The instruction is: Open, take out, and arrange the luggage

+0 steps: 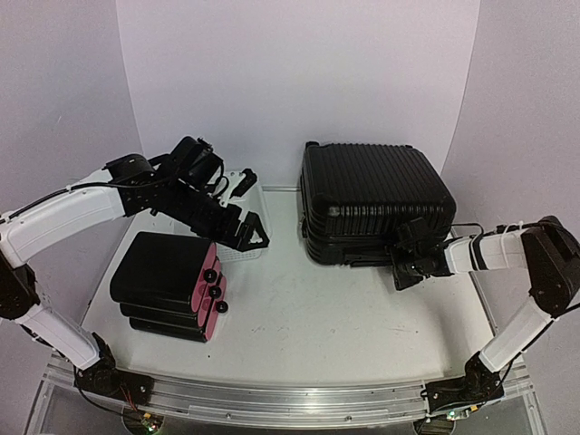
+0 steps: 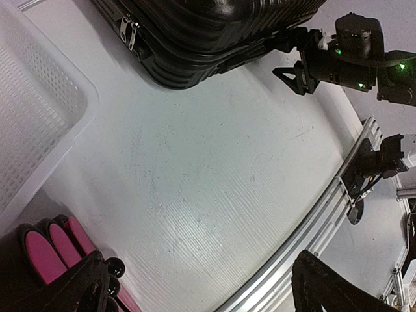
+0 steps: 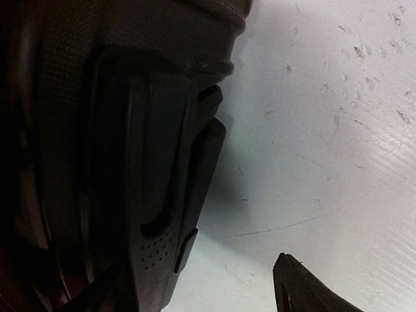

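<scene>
Luggage (image 1: 376, 195) shut, lying flat at back right of table (image 1: 344, 313). Right gripper (image 1: 410, 265) set at its near right corner, jaws parted, one fingertip (image 3: 299, 286) seen clear of shell. Left gripper (image 1: 252, 213) held wide spread over basket (image 2: 39, 110), nothing held. Risks judged: rim missed by closing fingers; if zip pulls (image 2: 128, 30) left unrun, whole case dragged, not opened
</scene>
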`<state>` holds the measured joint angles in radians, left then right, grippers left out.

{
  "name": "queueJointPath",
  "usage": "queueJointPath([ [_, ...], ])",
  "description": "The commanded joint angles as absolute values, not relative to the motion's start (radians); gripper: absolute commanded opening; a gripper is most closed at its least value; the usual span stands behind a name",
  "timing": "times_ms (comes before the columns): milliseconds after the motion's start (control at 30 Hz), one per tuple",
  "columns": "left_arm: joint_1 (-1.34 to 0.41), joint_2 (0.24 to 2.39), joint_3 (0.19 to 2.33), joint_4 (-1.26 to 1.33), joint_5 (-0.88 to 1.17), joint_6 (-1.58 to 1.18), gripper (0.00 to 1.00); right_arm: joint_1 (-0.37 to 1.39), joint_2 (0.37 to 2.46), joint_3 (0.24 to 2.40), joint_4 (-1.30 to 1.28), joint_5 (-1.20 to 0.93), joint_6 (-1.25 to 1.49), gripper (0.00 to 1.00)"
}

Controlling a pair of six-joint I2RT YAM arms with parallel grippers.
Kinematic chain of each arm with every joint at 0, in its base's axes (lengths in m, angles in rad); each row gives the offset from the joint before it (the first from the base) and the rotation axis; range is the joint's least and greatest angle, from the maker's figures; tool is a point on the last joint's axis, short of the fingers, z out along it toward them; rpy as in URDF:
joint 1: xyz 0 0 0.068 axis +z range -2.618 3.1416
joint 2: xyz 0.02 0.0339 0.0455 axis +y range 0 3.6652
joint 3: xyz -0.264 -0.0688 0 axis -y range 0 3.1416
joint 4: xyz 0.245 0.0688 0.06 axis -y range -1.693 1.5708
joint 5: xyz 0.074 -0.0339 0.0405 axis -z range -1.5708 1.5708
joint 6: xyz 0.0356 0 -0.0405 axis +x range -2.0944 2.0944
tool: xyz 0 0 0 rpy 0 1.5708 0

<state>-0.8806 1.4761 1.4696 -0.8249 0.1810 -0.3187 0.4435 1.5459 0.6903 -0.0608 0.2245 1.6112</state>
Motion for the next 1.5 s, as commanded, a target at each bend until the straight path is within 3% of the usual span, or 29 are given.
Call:
queueJointPath([
  [0,-0.882,1.391,1.43,-0.781,0.158,-0.336,0.98,0.462,1.624,0.703,0.155,0.311,1.667,0.73],
  [100,-0.882,1.358,1.402,-0.781,0.156,-0.338,0.98,0.472,1.625,0.723,0.104,0.332,1.642,0.67],
  [267,-0.882,1.309,1.364,-0.781,0.122,-0.342,0.99,0.471,1.569,0.709,-0.07,0.377,1.633,0.37],
  [367,-0.882,1.304,1.355,-0.78,0.125,-0.354,0.99,0.463,1.52,0.682,-0.128,0.402,1.589,0.3],
  [567,-0.889,1.333,1.355,-0.762,0.165,-0.38,0.99,0.368,1.416,0.611,-0.204,0.303,1.442,0.0],
  [600,-0.892,1.339,1.355,-0.756,0.165,-0.383,0.99,0.338,1.405,0.6,-0.21,0.284,1.425,0.0],
  [967,-0.932,1.5,1.463,-0.71,0.228,-0.358,0.99,0.122,1.331,0.659,-0.379,-0.142,0.869,0.01],
  [1100,-0.933,1.566,1.498,-0.649,0.228,-0.309,0.99,0.123,1.352,0.763,-0.546,-0.253,0.652,0.26],
  [1167,-0.933,1.599,1.53,-0.628,0.188,-0.27,0.99,0.123,1.352,0.779,-0.587,-0.279,0.671,0.34],
  [1233,-0.932,1.615,1.542,-0.582,0.159,-0.247,0.99,0.123,1.348,0.753,-0.509,-0.335,0.799,0.5],
  [1333,-0.933,1.609,1.505,-0.465,0.168,-0.228,0.99,0.134,1.386,0.688,-0.233,-0.433,1.099,0.57],
  [1467,-0.933,1.586,1.462,-0.377,0.197,-0.213,0.99,0.184,1.41,0.699,-0.15,-0.305,1.284,0.67],
])
